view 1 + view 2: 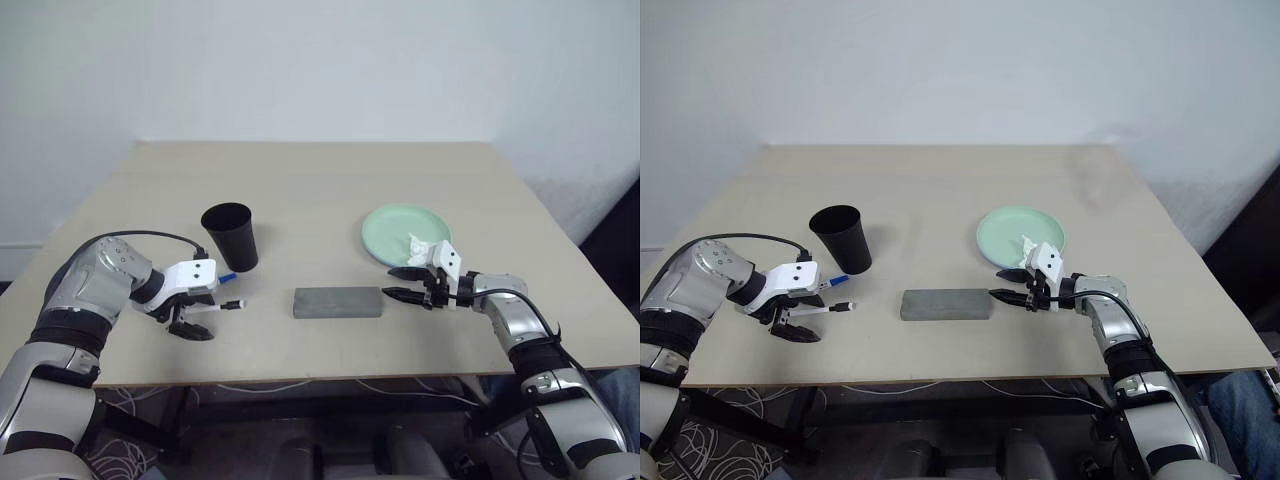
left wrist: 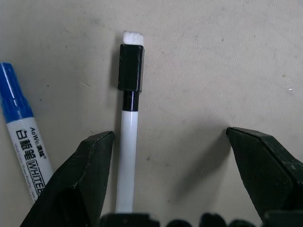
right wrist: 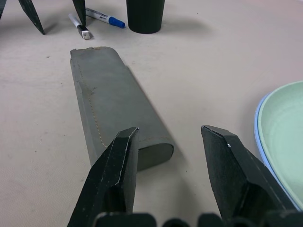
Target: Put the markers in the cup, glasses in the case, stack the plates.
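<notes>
Straddling the thin marker, left tool gapes wide, empty; right tool half-open beside case.

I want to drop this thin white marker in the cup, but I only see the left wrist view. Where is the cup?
Observer: The black tapered plastic cup stands upright on the beige table, just beyond the left tool.
Operator: Is the other tool holding something?
Observer: No. The right tool is open and empty, at one end of the flat grey rectangular case.
Operator: Are the plates stacked?
Observer: Yes. The round mint green plastic plate lies on the light blue plate.
</notes>
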`<state>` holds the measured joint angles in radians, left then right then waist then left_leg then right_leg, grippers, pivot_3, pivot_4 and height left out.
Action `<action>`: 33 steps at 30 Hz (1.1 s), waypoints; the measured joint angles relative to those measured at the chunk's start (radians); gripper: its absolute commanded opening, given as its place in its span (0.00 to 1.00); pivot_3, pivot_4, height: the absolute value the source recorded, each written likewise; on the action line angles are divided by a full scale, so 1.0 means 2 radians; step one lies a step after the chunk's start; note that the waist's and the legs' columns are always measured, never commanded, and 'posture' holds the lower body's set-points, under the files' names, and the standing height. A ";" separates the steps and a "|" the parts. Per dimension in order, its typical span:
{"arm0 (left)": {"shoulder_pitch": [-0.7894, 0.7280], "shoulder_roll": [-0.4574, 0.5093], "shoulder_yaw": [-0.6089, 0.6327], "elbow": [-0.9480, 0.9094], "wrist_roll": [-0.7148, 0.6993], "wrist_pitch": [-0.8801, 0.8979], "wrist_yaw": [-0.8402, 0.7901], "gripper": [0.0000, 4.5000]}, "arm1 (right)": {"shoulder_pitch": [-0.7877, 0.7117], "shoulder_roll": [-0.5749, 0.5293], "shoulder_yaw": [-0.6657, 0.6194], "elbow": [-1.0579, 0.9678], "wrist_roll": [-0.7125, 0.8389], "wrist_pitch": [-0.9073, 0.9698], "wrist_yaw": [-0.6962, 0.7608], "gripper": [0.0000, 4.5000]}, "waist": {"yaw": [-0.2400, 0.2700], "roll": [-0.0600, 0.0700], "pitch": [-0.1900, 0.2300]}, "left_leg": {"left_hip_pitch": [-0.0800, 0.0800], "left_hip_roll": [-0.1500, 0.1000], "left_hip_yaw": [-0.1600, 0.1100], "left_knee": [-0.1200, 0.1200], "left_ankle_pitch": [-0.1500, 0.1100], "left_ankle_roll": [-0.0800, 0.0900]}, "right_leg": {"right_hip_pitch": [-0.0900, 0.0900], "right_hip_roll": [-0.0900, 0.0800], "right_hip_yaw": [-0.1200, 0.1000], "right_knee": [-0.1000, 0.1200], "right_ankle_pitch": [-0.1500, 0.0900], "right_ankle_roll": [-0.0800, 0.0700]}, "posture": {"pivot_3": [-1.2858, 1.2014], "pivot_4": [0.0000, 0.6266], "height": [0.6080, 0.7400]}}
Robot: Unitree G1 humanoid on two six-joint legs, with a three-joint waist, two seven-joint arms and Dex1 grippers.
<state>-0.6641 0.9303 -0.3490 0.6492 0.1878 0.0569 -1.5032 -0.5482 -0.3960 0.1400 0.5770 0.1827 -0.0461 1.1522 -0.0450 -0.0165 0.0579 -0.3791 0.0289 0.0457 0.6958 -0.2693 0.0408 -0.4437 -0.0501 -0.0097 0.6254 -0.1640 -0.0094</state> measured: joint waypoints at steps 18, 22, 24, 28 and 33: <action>-0.001 -0.006 0.002 0.003 0.001 -0.013 0.000 0.01 | -0.002 0.000 0.000 0.001 0.000 0.000 0.000 0.51 | 0.000 0.000 0.000 | 0.000 0.000 0.000 0.000 0.000 0.000 | 0.000 0.000 0.000 0.000 0.000 0.000 | 0.52 0.00 0.86; 0.007 -0.007 0.008 -0.014 -0.008 -0.013 -0.005 0.01 | -0.008 0.000 0.000 0.004 -0.003 0.000 0.000 0.51 | 0.000 0.000 0.000 | 0.000 0.000 0.000 0.000 0.000 0.000 | 0.000 0.000 0.000 0.000 0.000 0.000 | 0.52 0.00 0.86; 0.018 -0.013 0.019 -0.040 -0.034 -0.003 -0.016 0.01 | -0.009 0.000 0.000 0.004 -0.004 0.000 0.001 0.51 | 0.000 0.000 0.000 | 0.000 0.000 0.000 0.000 0.000 0.000 | 0.000 0.000 0.000 0.000 0.000 0.000 | 0.52 0.00 0.86; 0.027 -0.034 0.057 -0.120 -0.106 0.046 -0.029 0.01 | -0.009 0.000 0.000 0.004 -0.004 0.000 0.003 0.51 | 0.000 0.000 0.000 | -0.001 0.000 -0.001 0.000 0.000 0.000 | 0.000 0.000 0.000 -0.001 0.000 0.000 | 0.52 0.00 0.86; 0.022 -0.078 0.124 -0.181 -0.178 0.116 0.029 0.01 | -0.009 -0.001 0.000 0.004 -0.004 0.000 0.004 0.51 | 0.000 0.000 0.000 | 0.000 0.000 -0.001 0.000 0.000 0.000 | 0.000 0.000 0.000 0.000 0.000 0.000 | 0.52 0.00 0.86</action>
<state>-0.6209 0.7746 -0.1012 0.2871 -0.1685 0.2895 -1.4444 -0.5658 -0.3973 0.1403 0.5851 0.1741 -0.0464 1.1597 -0.0459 -0.0167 0.0579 -0.3794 0.0287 0.0441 0.6961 -0.2692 0.0410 -0.4436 -0.0496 -0.0097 0.6256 -0.1635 -0.0085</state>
